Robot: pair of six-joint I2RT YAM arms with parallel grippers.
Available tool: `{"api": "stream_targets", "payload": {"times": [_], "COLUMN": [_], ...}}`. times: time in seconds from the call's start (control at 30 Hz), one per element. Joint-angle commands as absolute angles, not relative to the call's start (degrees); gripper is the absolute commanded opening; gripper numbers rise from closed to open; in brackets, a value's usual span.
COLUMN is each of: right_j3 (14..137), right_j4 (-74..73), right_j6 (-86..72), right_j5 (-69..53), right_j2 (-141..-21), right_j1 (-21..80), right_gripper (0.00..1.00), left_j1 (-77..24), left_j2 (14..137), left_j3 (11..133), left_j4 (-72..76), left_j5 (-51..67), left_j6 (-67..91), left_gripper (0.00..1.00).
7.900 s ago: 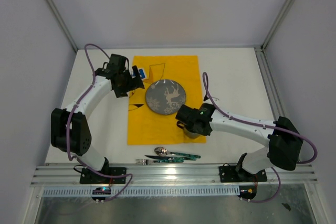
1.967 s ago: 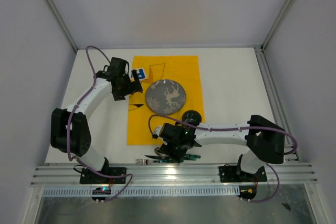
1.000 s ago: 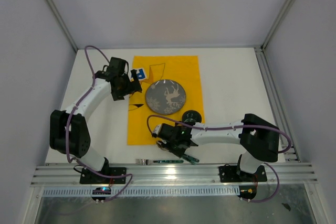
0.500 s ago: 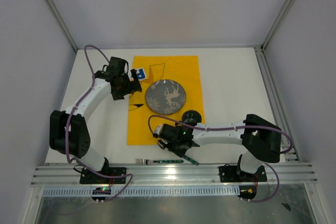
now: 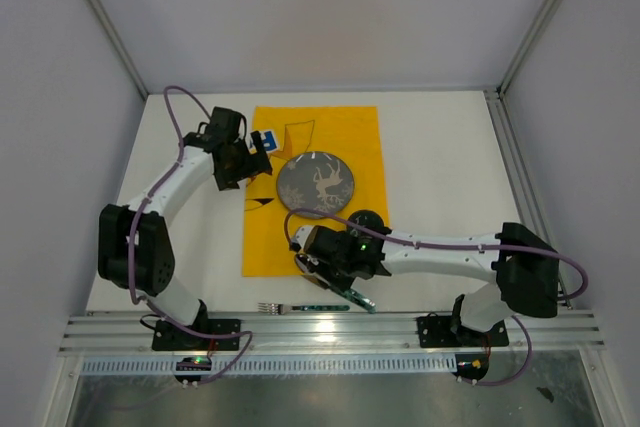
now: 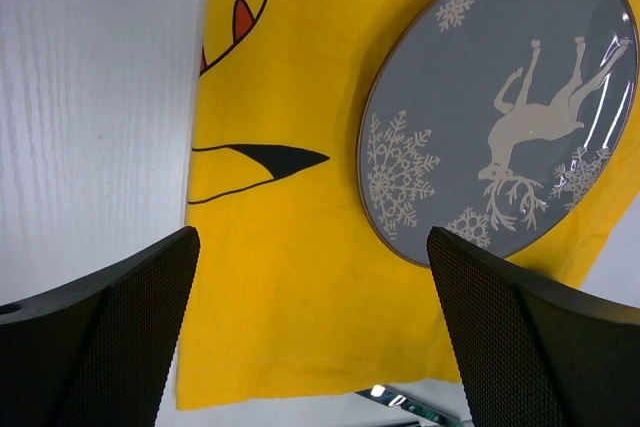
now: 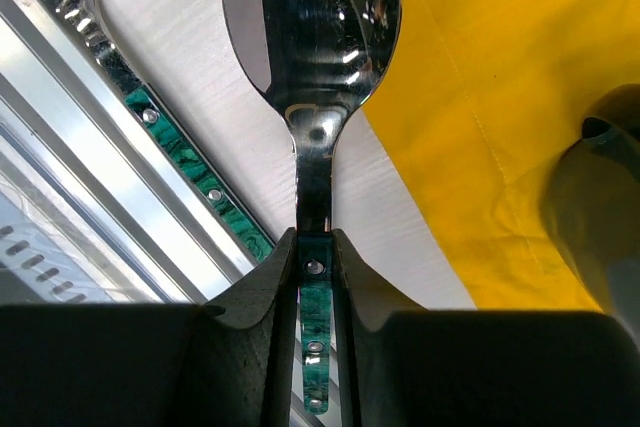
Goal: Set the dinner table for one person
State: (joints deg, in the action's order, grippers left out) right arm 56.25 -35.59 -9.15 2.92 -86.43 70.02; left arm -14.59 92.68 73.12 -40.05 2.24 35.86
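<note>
Right gripper (image 7: 315,247): we see its 2 fingers pressed against the green handle of a spoon (image 7: 310,7), pinching it just behind the neck.
Spoon: its steel bowl points away from the fingers. It sits over white tabletop, with 1 side of its rim above the hem of the yellow cloth (image 5: 320,127). We cannot tell whether it touches the surface.
Left gripper (image 6: 312,247): its 2 fingers are spread wide with nothing between them, above the cloth's left edge and near the plate (image 5: 315,185).
Dinner table (image 5: 440,157): we see the white tabletop under everything, bare on both sides of the cloth.
Yellow cloth: it lies flat mid-table and carries a cartoon print.
Plate: it is grey and round, with a white reindeer and snowflakes, and rests on the far half of the cloth.
Dark round vessel (image 5: 368,217): it stands at the cloth's right edge, just beyond the right wrist.
Fork (image 7: 200,182): it has a green handle and lies on the table beside the aluminium rail (image 5: 330,332), apart from the spoon.
</note>
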Motion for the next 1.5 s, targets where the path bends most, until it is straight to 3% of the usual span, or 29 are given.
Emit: {"api": "stream_targets", "payload": {"times": [0.0, 0.37, 1.1, 1.3, 1.43, 1.47], "right_j3": [58.3, 62.9, 88.9, 89.1, 88.0, 87.5], "right_j4": [-36.1, -34.6, -37.6, -36.7, -36.1, -35.8], "right_j6": [-8.6, -11.8, -11.3, -12.1, -12.3, -12.4], "right_j5": [4.8, 7.6, 8.3, 7.9, 9.2, 9.9], "right_j2": [-84.5, -87.7, -114.8, -117.2, -116.4, -115.9], "right_j1": [70.1, 70.2, 70.0, 68.6, 67.8, 67.7], "right_gripper": [0.09, 0.09, 0.08, 0.09, 0.18, 0.24], "left_j1": [-14.4, -14.4, -14.4, -14.4, -14.4, -14.4], "left_j2": [93.1, 92.8, 92.7, 91.4, 90.6, 90.4], "left_j3": [75.1, 75.3, 78.6, 78.0, 77.0, 76.8], "left_j4": [-38.7, -38.6, -41.0, -41.6, -41.5, -41.5], "left_j5": [3.1, 2.7, 0.4, -1.1, -1.1, -1.0], "left_j6": [36.6, 37.3, 36.8, 36.5, 36.5, 36.5], "left_gripper": [0.99, 0.99, 0.99, 0.99, 0.98, 0.99]}}
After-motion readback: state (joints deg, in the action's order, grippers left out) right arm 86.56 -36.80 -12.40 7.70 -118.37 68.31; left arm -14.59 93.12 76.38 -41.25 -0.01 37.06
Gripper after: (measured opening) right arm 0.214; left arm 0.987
